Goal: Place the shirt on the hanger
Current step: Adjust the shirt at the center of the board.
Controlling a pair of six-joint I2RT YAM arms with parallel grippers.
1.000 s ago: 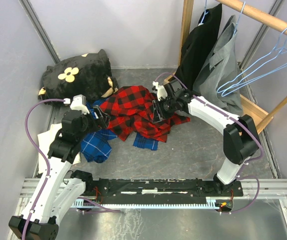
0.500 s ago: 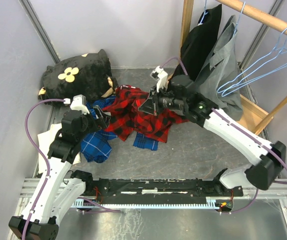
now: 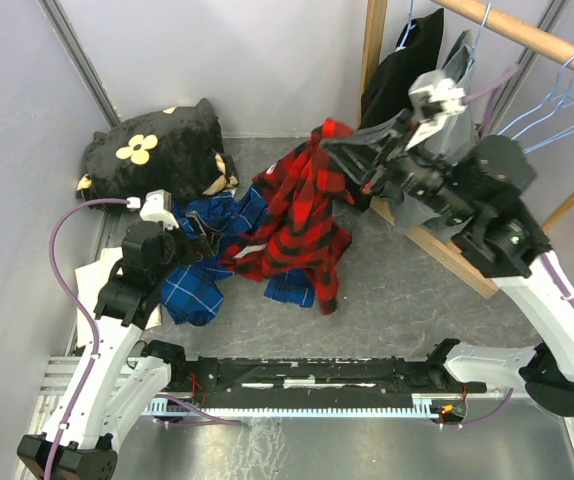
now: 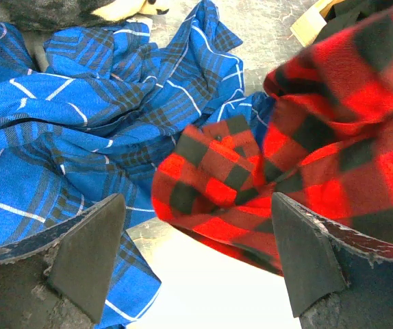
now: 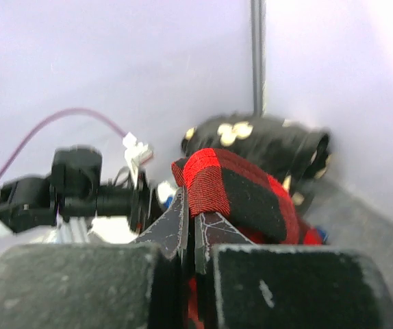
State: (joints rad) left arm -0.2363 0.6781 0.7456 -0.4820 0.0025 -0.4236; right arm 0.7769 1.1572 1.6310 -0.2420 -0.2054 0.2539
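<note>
while clenched in right fingers (image 5: 171, 223), shirt (image 3: 302, 215) lengthwise downward to table (image 3: 397, 290); left fingers (image 4: 87, 253) released

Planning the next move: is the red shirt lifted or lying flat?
Partly lifted: right gripper pinches one edge high; the shirt hangs bunched, lower folds on the table.

Even bright light, right wrist view blurred (mostly)

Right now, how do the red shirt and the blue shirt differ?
The red shirt is lifted at one end, pinched in the shut right gripper; the blue shirt lies crumpled on the table, ungripped. Red has bold black checks; blue has thin white lines. Both are plaid.
</note>
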